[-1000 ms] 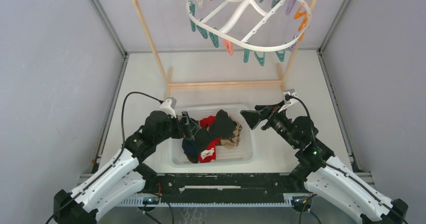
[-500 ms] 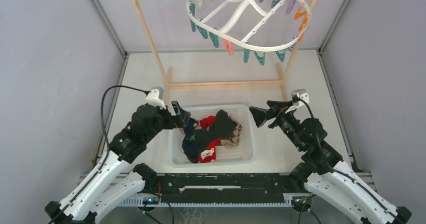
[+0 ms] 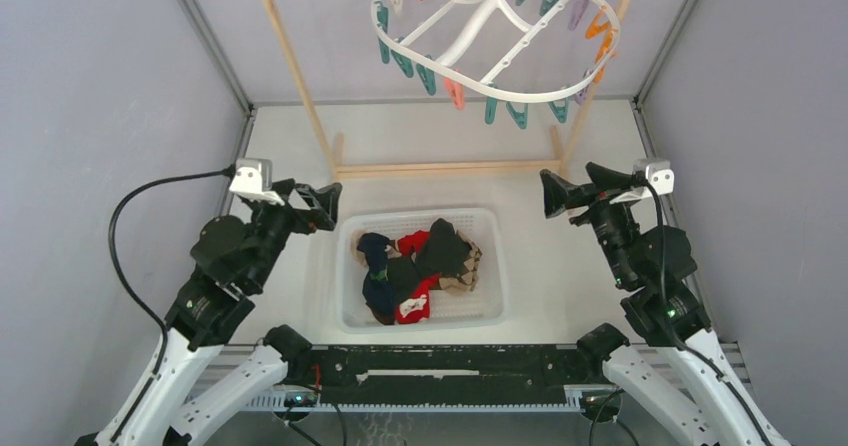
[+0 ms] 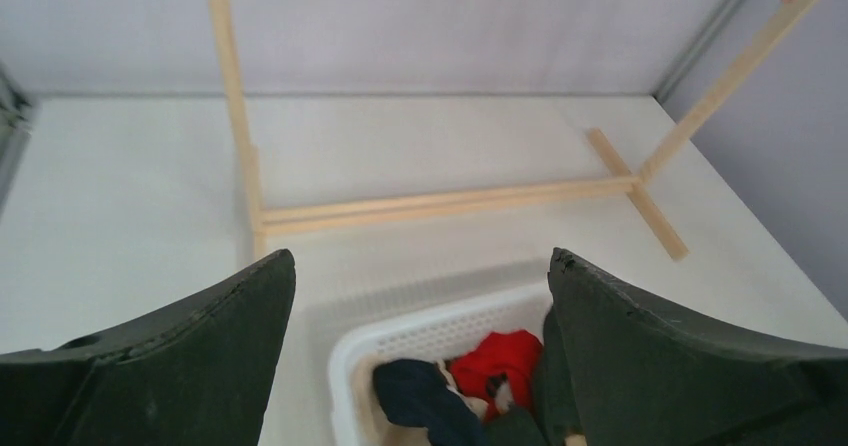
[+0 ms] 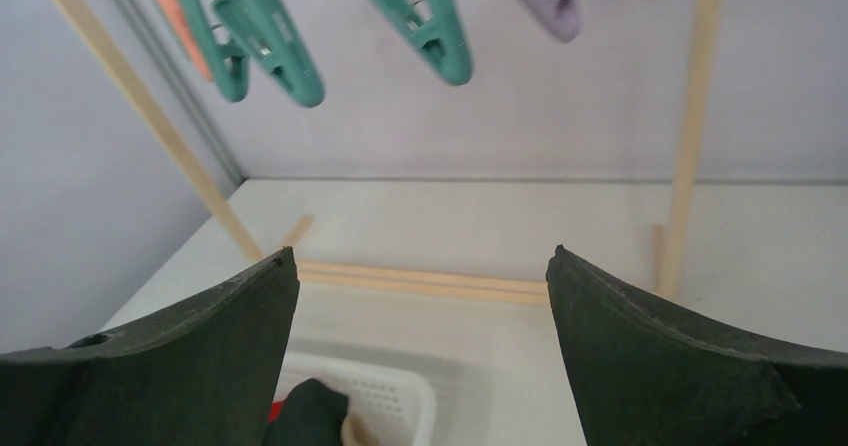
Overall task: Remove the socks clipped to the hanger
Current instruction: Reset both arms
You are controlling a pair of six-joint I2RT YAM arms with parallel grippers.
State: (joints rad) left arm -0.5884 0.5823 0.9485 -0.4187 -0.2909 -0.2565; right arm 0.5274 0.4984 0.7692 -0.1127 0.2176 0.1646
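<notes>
**Current state**

- The left end effector [image 3: 326,206] stands fully open and empty, just outside the left wall of the white perforated basket [image 3: 420,213].
- The right end effector [image 3: 566,190] is likewise spread wide and empty. It stands off the basket's right far corner, clear of the rim.
- The socks [image 3: 415,271] lie heaped inside the basket: black, navy, red with white marks, and tan.
- Every sock in view is in this heap. It lies between the two end effectors and lower than both.

**Governing relation**

- The hanger [image 3: 480,14] hangs above and beyond the basket, from the rod of the wooden rack [image 3: 445,168].
- The hanger's long axis runs left to right, and its frame is tilted.
- The hanger sits right of the basket's centre line, so the right arm is judged the nearer one.
- The right wrist view confirms this: teal clips [image 5: 430,26] dangle overhead, ahead of the open jaws.
- The left wrist view faces the rack base and the counter [image 3: 600,136] instead.

**Assessment**

- No clip in view carries a sock.
- The task therefore appears incomplete.
</notes>
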